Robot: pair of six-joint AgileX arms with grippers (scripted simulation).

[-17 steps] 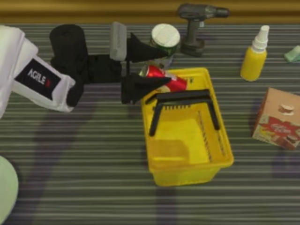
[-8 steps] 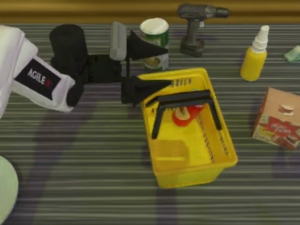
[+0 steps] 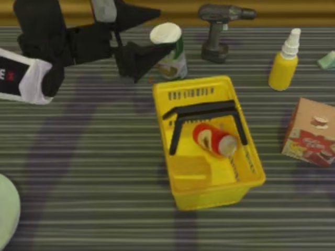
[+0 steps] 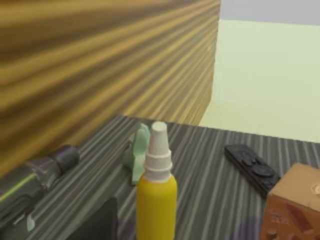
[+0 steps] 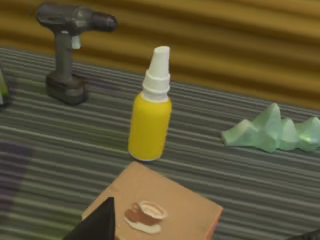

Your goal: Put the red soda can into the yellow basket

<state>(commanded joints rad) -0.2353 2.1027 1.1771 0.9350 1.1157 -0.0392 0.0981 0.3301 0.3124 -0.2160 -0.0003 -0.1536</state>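
Observation:
The red soda can (image 3: 211, 138) lies on its side inside the yellow basket (image 3: 194, 84), just below the black handles (image 3: 201, 111), its silver end toward the right wall. My left gripper (image 3: 166, 29) is open at the far left of the table, beyond the basket's far rim, with nothing held. From above its fingertips frame the white lid of a canister. My right arm is outside the top view. In its wrist view the right gripper (image 5: 205, 231) is open over a cardboard box (image 5: 165, 210).
A green-and-white canister (image 3: 171, 52) stands just beyond the basket. A grey drill (image 3: 220, 26) and yellow spray bottle (image 3: 283, 63) stand at the far edge, a cardboard box (image 3: 312, 133) at right. A green object (image 5: 272, 131) and black remote (image 4: 250, 167) lie farther right.
The can dropped from my left gripper into the basket and came to rest on its side. The left arm pulled back toward the far left. The basket shifted slightly.

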